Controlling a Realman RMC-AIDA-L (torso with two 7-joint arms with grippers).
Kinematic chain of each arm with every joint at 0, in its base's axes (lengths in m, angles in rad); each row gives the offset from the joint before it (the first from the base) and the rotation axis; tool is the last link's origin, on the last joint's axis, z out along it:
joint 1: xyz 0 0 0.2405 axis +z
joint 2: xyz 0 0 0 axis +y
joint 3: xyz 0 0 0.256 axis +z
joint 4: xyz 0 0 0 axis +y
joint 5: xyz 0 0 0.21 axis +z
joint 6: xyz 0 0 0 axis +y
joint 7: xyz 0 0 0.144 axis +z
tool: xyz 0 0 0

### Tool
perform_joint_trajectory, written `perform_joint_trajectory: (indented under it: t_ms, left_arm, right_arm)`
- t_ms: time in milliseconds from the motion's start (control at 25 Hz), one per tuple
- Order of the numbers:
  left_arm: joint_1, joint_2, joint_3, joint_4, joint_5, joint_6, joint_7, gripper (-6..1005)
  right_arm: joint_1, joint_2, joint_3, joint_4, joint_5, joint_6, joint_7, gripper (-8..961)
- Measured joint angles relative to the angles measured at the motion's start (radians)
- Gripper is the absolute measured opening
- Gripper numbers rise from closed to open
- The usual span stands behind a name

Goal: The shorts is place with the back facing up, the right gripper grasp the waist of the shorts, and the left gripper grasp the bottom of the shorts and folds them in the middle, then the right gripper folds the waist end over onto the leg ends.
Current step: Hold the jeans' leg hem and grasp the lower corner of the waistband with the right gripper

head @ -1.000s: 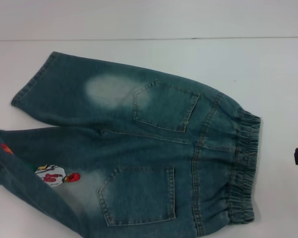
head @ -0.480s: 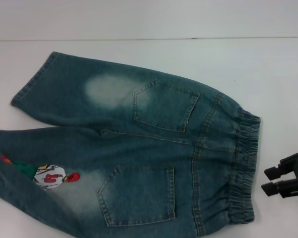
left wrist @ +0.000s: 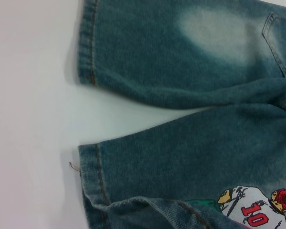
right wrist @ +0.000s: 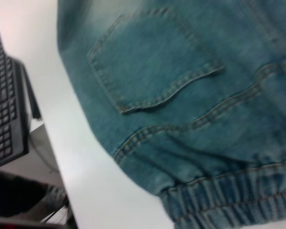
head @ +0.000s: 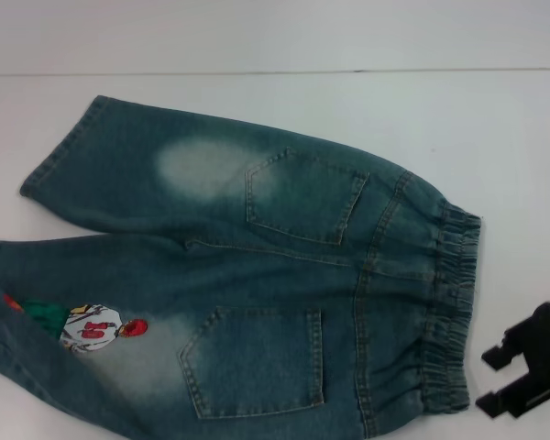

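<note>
The blue denim shorts (head: 257,275) lie flat on the white table with both back pockets facing up. Their elastic waist (head: 451,312) points right and the two leg ends (head: 55,160) point left. A cartoon patch (head: 92,327) shows on the near leg. My right gripper (head: 491,379) hovers just right of the waist's near corner, open and holding nothing. The right wrist view shows a back pocket (right wrist: 152,62) and the gathered waist (right wrist: 233,200). In the left wrist view both leg hems (left wrist: 88,43) appear, the near one (left wrist: 90,171) with a loose thread. My left gripper is out of view.
The white table (head: 495,137) reaches to a back edge line near the top of the head view. Past the table's near edge, the right wrist view shows a black keyboard (right wrist: 5,124) lower down.
My right gripper has come in from the right edge and now sits lower, close to the waist's near corner. The near leg's hem is still turned over.
</note>
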State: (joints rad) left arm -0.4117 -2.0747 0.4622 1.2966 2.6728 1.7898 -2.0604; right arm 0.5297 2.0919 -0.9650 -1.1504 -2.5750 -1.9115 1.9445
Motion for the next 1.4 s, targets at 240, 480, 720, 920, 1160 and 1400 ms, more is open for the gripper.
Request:
perform_joint_trajectory:
  t_ms: [240,480,720,920,1160,1400]
  left_arm:
    - [0.002,0.001,0.004,-0.009,0.000,-0.002,0.003,39]
    - [0.004,0.001,0.004,-0.009,0.000,0.000,0.005,39]
    - [0.005,0.000,0.004,-0.010,-0.001,-0.003,0.006,39]
    - [0.005,-0.001,0.009,-0.010,-0.001,-0.003,0.006,40]
    - [0.005,-0.001,0.010,-0.010,-0.001,-0.003,0.006,40]
    - [0.005,-0.001,0.010,-0.011,-0.001,-0.003,0.006,40]
  right_arm:
    - [0.005,0.003,-0.076,0.061,0.007,0.019,0.012,733]
    - [0.007,0.006,-0.123,0.104,0.019,0.056,0.019,730]
    - [-0.002,0.002,-0.143,0.112,0.094,0.072,-0.011,727]
    - [-0.002,0.000,-0.139,0.110,0.103,0.084,-0.014,724]
    - [-0.004,0.001,-0.139,0.096,0.107,0.092,-0.010,722]
    - [-0.004,0.004,-0.151,0.137,0.117,0.162,-0.013,716]
